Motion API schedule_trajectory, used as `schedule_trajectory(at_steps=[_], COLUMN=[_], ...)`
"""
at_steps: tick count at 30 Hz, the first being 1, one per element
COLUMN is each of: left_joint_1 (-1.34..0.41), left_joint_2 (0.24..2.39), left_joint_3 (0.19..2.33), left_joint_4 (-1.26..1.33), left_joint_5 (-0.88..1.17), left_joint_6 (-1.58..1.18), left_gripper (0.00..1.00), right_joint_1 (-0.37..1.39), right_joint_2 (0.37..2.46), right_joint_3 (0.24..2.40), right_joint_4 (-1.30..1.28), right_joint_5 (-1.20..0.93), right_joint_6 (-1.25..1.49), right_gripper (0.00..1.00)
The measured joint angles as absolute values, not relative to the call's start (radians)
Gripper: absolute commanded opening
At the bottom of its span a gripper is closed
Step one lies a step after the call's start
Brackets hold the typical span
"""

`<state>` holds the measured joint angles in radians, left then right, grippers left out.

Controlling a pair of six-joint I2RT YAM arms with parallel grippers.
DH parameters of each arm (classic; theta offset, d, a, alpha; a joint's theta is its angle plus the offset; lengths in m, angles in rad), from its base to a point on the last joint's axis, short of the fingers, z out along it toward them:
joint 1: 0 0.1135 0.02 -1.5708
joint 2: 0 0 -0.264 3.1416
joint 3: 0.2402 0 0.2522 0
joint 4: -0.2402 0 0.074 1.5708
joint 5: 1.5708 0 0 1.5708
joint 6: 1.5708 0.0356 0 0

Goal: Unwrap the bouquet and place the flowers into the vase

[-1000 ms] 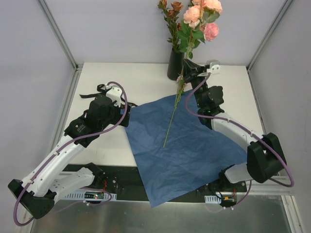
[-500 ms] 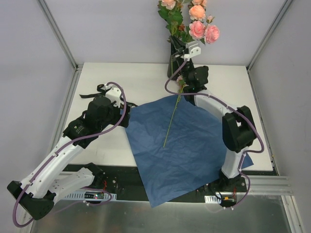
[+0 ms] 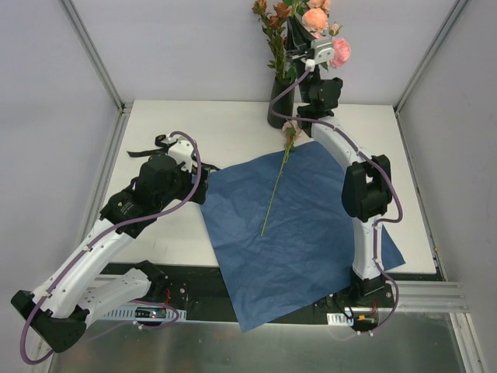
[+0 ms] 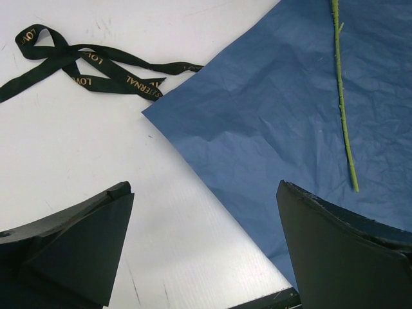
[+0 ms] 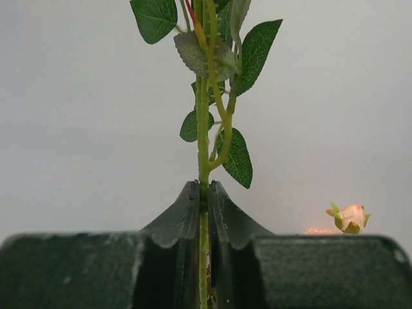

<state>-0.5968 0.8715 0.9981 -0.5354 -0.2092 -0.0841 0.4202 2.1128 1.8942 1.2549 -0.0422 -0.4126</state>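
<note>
Your right tool [image 5: 203,198] is clamped on a thin green stem [image 5: 203,129]; the wrist view shows both fingers pressed flat against it, with small leaves branching off just above the grip. From overhead, that arm reaches up and back so the tool sits high among the flowers [image 3: 339,52], directly above the vase [image 3: 278,109]. The vase stands upright at the far edge of the desk [image 3: 202,128], with rust, peach and pink blooms rising from its mouth. You cannot tell from these views whether the lower end of the held stem is inside the vase.

One loose flower [image 3: 273,194] lies on the blue paper [image 3: 311,241], its stem running from near the sheet's middle towards the vase, its head at the paper's far corner. The paper is spread flat, its near corner hanging over the front of the desk.

Your left tool [image 4: 203,190] hangs with its fingers wide apart and nothing between them, over the paper's left edge. The black ribbon [image 4: 84,61] lies untied on the bare desk to the left of the sheet, touching it
</note>
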Motion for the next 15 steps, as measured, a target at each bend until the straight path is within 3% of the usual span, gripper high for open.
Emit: schedule_trajectory(at_steps=[7, 15], left_joint_1=[-0.597, -0.597], left_joint_2=[0.871, 0.871], left_joint_3=[0.998, 0.998], left_joint_4=[-0.535, -0.535], left_joint_5=[-0.206, -0.198], left_joint_6=[-0.084, -0.084], left_gripper=[0.99, 0.99], right_joint_1=[0.397, 0.381], right_joint_2=[2.223, 2.292], right_joint_3=[2.056, 2.075], right_joint_4=[1.203, 1.144], right_joint_5=[-0.043, -0.043], right_joint_6=[-0.412, -0.412], right_gripper=[0.00, 0.00])
